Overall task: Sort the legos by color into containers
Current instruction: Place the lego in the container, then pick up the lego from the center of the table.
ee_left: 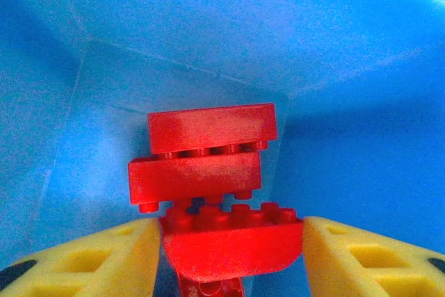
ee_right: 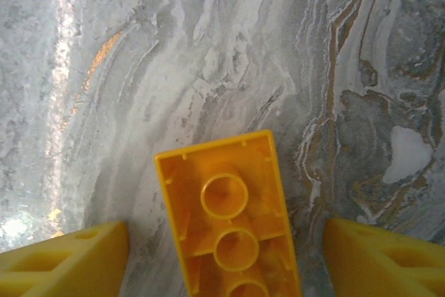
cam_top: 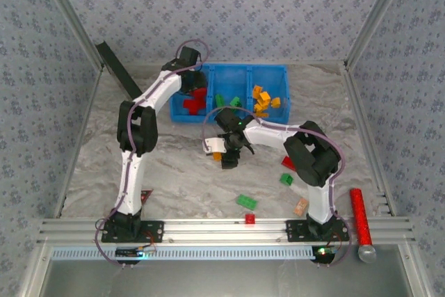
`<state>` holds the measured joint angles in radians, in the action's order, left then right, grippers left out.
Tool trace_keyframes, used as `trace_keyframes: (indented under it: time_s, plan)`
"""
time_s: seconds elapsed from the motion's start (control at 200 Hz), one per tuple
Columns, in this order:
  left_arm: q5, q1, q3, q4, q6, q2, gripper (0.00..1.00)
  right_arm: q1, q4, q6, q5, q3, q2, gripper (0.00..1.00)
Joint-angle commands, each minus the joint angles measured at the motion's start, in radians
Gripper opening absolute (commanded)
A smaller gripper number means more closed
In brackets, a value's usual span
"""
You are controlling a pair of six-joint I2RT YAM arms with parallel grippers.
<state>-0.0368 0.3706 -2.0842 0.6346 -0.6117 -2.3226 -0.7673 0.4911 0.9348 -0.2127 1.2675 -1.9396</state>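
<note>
The blue three-compartment tray (cam_top: 240, 67) stands at the back. Red legos (cam_top: 189, 106) lie in its left compartment, green ones (cam_top: 227, 101) in the middle, orange ones (cam_top: 263, 101) on the right. My left gripper (cam_top: 197, 94) hangs inside the left compartment. In the left wrist view its jaws (ee_left: 231, 222) are open, with a rounded red lego (ee_left: 229, 252) still between them, touching both, and two red legos (ee_left: 201, 172) beyond it. My right gripper (cam_top: 226, 154) is low over the table, open. It straddles an upside-down orange-yellow lego (ee_right: 229, 248), with a gap on each side.
Loose legos lie on the marbled table: green (cam_top: 246, 202), green (cam_top: 286, 179), red (cam_top: 249, 219), red (cam_top: 287, 163). A tan block (cam_top: 300, 206) and a red cylinder (cam_top: 358, 206) sit at the right front. A red triangular sign (cam_top: 146, 196) lies by the left arm, a black strip (cam_top: 118, 69) at the back left.
</note>
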Motion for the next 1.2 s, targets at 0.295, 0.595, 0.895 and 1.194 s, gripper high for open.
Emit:
trace_keyframes:
  time_s: [0.295, 0.595, 0.895, 1.194]
  plan:
    - [0.054, -0.004, 0.039, 0.011, 0.087, 0.243, 0.6, -0.024, -0.041, -0.001, 0.072, -0.001, -0.024, 0.28]
    - [-0.014, 0.0, 0.347, 0.018, 0.158, 0.609, 0.61, 0.046, -0.098, -0.058, 0.05, -0.055, 0.13, 0.2]
    - [0.054, 0.037, 0.651, 0.177, 0.15, 0.936, 0.63, 0.258, -0.155, -0.242, 0.06, -0.055, 0.352, 0.19]
    - [0.19, 0.164, 0.898, 0.235, -0.014, 1.124, 0.64, 0.405, -0.225, -0.323, 0.204, 0.072, 0.259, 0.19]
